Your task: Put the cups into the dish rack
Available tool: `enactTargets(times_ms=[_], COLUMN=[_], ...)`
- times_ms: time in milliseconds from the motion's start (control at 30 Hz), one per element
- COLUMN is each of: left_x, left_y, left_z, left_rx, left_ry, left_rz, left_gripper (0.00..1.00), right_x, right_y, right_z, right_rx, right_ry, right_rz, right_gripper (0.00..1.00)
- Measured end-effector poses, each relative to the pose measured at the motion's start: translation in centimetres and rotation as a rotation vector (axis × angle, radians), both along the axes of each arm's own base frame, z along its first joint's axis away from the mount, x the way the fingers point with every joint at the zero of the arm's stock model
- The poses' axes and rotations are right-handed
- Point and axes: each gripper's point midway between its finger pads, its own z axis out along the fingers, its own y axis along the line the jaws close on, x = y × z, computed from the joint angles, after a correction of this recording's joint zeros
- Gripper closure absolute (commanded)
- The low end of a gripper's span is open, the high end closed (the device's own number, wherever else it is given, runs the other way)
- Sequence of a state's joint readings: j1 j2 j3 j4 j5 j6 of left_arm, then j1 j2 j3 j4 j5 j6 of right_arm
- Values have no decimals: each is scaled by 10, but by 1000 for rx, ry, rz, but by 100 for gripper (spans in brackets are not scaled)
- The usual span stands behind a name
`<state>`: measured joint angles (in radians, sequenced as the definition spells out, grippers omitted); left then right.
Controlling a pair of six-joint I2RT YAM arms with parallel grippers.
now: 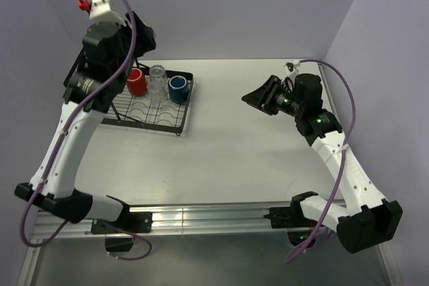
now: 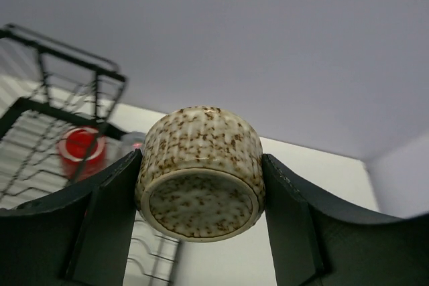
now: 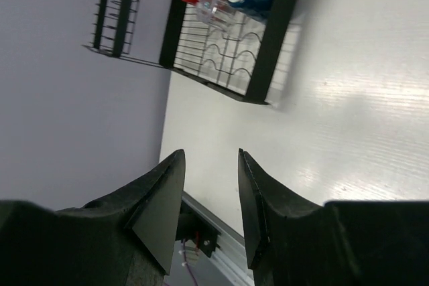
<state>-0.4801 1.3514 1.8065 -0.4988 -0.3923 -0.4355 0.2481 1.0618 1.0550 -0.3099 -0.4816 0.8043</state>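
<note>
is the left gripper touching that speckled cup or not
Touching. In the left wrist view both fingers of the left gripper press against the sides of the speckled cup, with no gap on either side.

**One rack on a pale tabletop**

The tabletop was a pale, faintly glossy sheet, closed in by walls at the back and on both sides. Only the black wire dish rack stood directly on it, in the far left part (close to the back wall). A metal rail ran along the near edge.
</note>
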Motion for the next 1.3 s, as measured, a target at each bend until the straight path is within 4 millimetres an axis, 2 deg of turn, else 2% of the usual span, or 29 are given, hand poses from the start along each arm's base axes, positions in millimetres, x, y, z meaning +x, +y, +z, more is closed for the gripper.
enactTargets(times_ms=[67,100,233,367,633,800,967,1100,1300], left_x=[22,35,68,81,84,86,96,107,112], left_y=[26,40,76,108,145,176,201,209,218], left_z=[-13,-25,-72,-108,-111,-116,-136,-157,-186], left_rx=[11,21,48,63,39,18,4,-2,-16], left_ry=[57,101,245,354,368,381,431,484,570], left_rz=[95,143,251,317,374,418,448,446,432], left_gripper=[100,100,100,100,100,100,100,100,100], right_x=[2,3,7,8,10,10,11,13,14], right_y=[-1,-2,-3,-4,-4,-4,-3,-2,-1], right_z=[-9,-13,-20,-23,-28,-36,-39,-44,-59], right_rx=[-25,-36,-72,-90,-101,-111,-118,-120,-129], right_ry=[21,32,42,37,35,49,50,55,90], right_rz=[-3,-3,1,6,11,15,21,27,40], right_gripper=[55,55,55,55,55,55,55,55,55])
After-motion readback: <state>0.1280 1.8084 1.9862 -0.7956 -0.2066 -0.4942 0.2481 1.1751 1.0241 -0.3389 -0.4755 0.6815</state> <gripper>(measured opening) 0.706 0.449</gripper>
